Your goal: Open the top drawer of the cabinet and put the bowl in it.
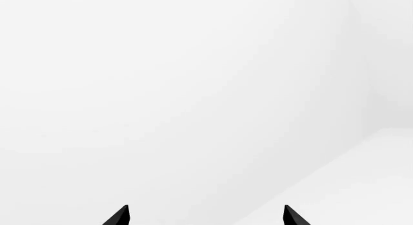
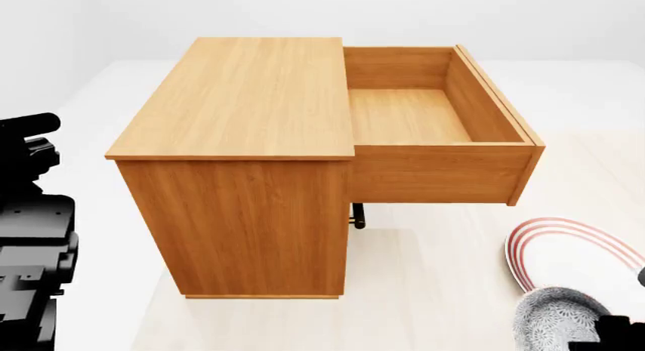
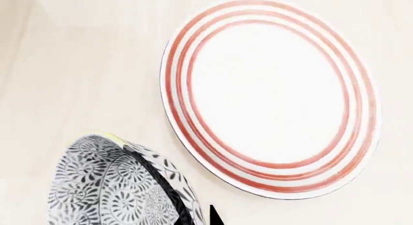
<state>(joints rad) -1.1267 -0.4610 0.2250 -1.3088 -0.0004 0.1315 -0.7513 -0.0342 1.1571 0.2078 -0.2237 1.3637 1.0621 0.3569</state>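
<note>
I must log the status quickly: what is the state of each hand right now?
Left hand: open, holding nothing.
Right hand: closed on the rim of the bowl, beside the plate.

Pale floor (image 2: 424, 290) carries cabinet (image 2: 242, 177); ringed plate (image 2: 575, 253).

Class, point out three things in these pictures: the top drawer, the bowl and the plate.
top drawer (image 2: 408, 117), head view, on its bare inside floor.
bowl (image 3: 110, 186), right wrist view, on its patterned outer wall.
plate (image 3: 268, 97), right wrist view, on its white middle.
</note>
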